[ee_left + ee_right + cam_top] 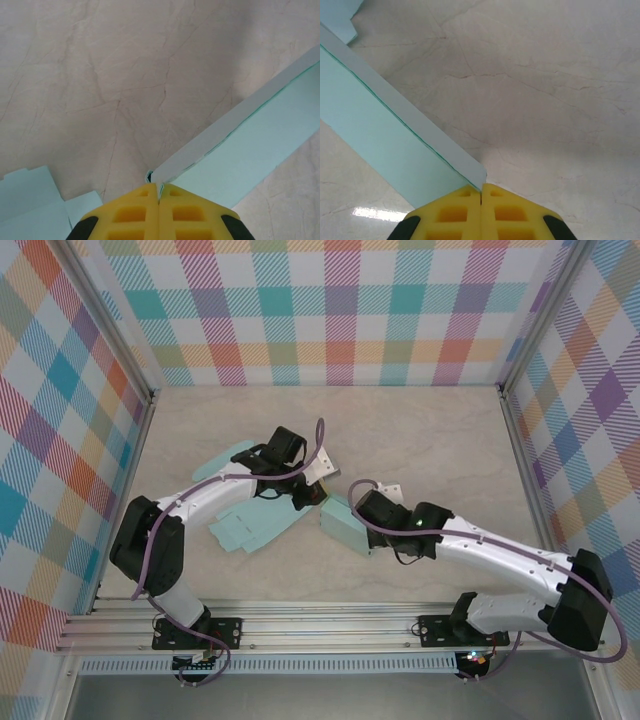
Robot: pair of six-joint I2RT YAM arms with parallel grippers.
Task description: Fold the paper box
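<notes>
We found the paper box [255, 525] held up between both grippers above the middle of the table, with separate pale teal sheets flat on the left. The left gripper [159, 192] was pinched tight on the thin edge of a flap. The right gripper [481, 192] was clamped the same way on a flap's corner. Beneath lay the marbled table [430, 440], and checked walls [340, 310] stood around it.

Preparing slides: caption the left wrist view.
Left tool pinches a raised flap of the mint paper box over the marbled table.
</notes>
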